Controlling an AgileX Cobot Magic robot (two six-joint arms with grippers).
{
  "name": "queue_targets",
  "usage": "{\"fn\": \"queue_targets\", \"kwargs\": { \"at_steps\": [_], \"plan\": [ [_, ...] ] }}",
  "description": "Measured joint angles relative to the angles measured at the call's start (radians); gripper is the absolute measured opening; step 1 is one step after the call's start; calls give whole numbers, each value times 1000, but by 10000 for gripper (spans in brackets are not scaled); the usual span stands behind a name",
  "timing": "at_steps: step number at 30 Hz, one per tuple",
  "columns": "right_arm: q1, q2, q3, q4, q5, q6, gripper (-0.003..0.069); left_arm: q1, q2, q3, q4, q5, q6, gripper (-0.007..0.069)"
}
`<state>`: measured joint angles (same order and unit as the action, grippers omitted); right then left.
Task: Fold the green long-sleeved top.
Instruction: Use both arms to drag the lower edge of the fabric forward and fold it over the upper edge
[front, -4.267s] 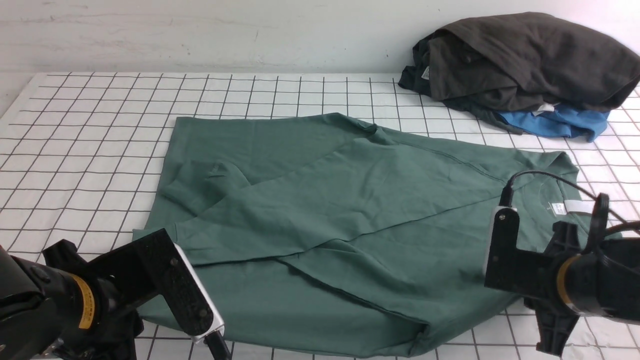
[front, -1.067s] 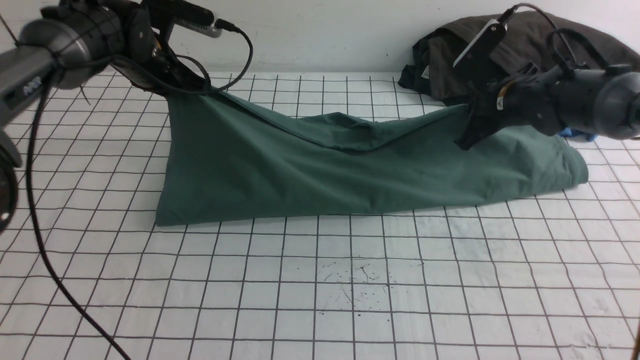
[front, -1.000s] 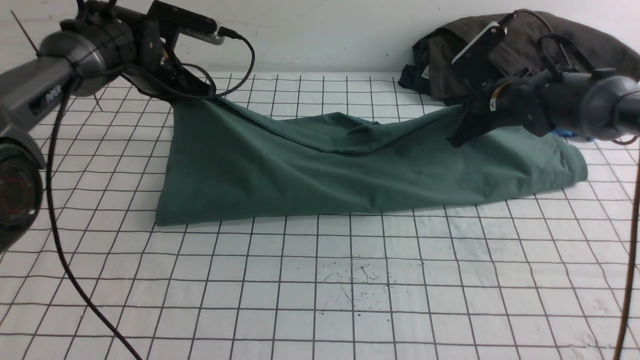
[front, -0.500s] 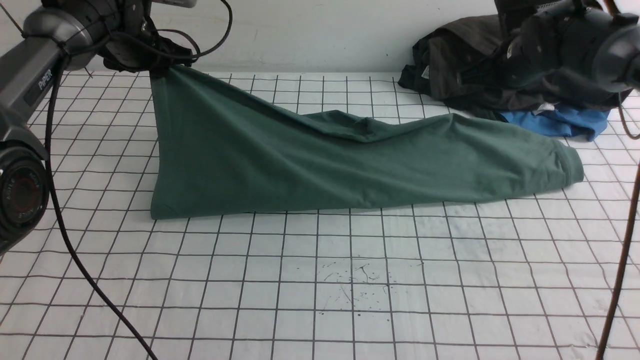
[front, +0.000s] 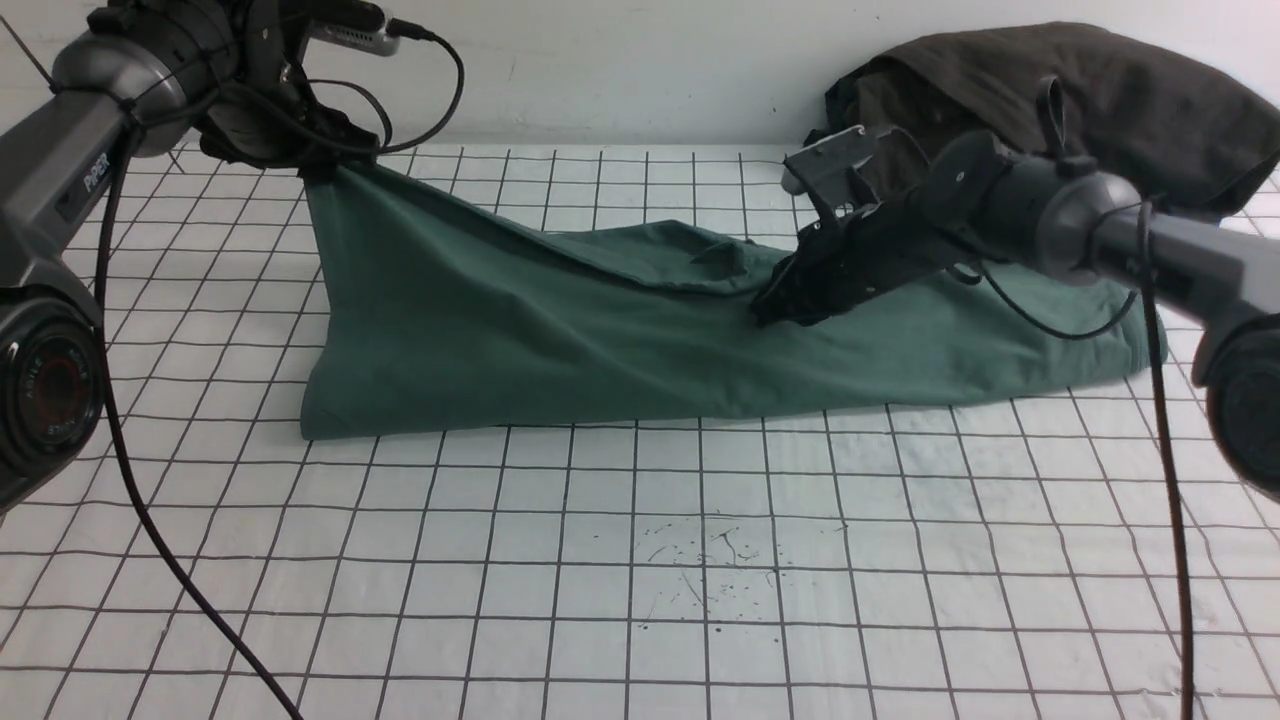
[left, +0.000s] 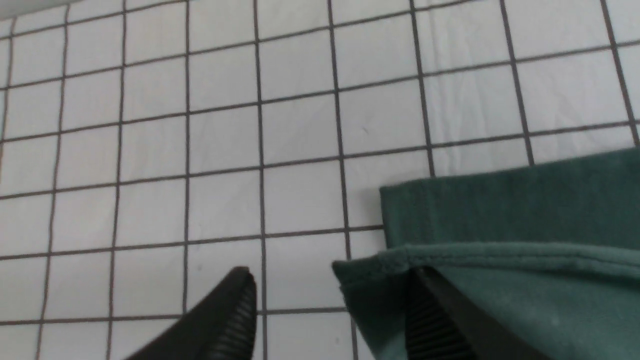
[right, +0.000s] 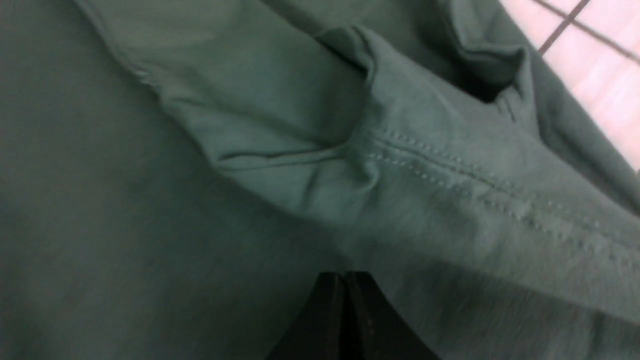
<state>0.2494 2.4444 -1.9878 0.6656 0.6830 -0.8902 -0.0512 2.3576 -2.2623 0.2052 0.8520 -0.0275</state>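
Observation:
The green long-sleeved top (front: 640, 330) lies folded lengthwise across the far half of the table. Its left corner is still lifted up to my left gripper (front: 318, 162). In the left wrist view that gripper (left: 330, 280) is open wide, with the top's hemmed corner (left: 380, 270) draped against one finger (left: 435, 320) and the other finger (left: 235, 305) bare over the table. My right gripper (front: 772, 305) is shut and empty, with its tips down on the middle of the top beside a bunched fold (front: 725, 255). The right wrist view shows the shut fingertips (right: 345, 285) against the green cloth (right: 425, 200).
A pile of dark grey-brown garments (front: 1060, 110) sits at the back right against the wall. The right arm (front: 1050, 215) reaches across in front of that pile. The left arm's cable (front: 130, 480) hangs over the table's left side. Dark specks (front: 710, 560) dot the gridded cover near the front.
The right gripper let go of the top's right end, which dropped flat, then shut and swung down left onto the top's middle. The left gripper opened, but the corner still hangs on one finger.

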Motion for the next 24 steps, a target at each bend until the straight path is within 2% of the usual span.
{"fn": "queue_targets", "kwargs": {
  "at_steps": [1,4,9,12,13,16,19,21,22,24],
  "plan": [
    [0,19,0,54,-51,-32,-15,1,-1,-2,13,-4,-17,484],
    [0,43,-1,154,-199,-67,-15,1,-1,-19,26,16,-36,551],
    [-4,72,0,419,-500,-72,-15,-6,-2,-47,76,76,-34,559],
    [-27,62,0,563,-558,-92,-15,-5,-2,-49,111,119,-34,559],
    [-29,61,0,563,-556,-93,-15,-4,-2,-49,111,123,-34,559],
    [-69,23,3,570,-427,-134,-15,-1,-2,-50,62,213,10,544],
    [-104,-49,5,475,-235,-138,-15,1,-2,-50,-65,333,107,507],
    [-135,-114,3,367,-69,-81,-15,1,-2,-49,-183,376,189,453],
    [-138,-127,2,357,-54,-63,-15,1,-2,-47,-205,377,200,447],
    [-163,-167,-2,264,78,13,-15,1,-3,-37,-303,380,237,383]
  ]
}}
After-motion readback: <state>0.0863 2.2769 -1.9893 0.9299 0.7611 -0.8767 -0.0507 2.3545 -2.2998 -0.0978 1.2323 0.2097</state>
